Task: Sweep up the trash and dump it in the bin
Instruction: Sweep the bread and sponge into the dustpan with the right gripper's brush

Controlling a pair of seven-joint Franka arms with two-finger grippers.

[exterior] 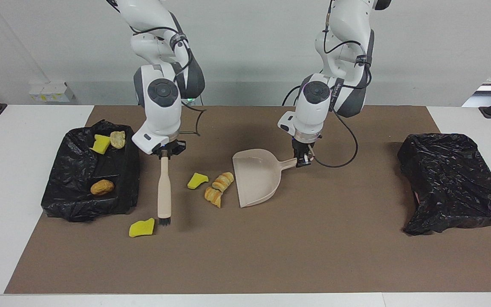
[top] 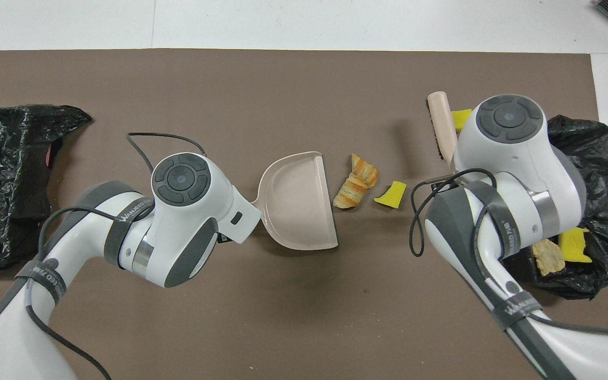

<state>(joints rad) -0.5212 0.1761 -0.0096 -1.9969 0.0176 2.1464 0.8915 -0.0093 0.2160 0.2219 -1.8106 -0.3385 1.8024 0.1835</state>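
Facing view: right gripper (exterior: 164, 154) clamped on brush (exterior: 164, 192), bristles beside a yellow sponge scrap (exterior: 142, 227); left gripper (exterior: 301, 161) clamped on dustpan (exterior: 256, 177) handle. Overhead view: bread lumps (top: 355, 181) and sponge scrap (top: 391, 193) lie beside the dustpan mouth.

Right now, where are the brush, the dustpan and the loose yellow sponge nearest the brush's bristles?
brush (exterior: 164, 187), facing view, mid handle.
dustpan (exterior: 254, 179), facing view, bare pan floor.
yellow sponge (exterior: 141, 227), facing view, its middle.
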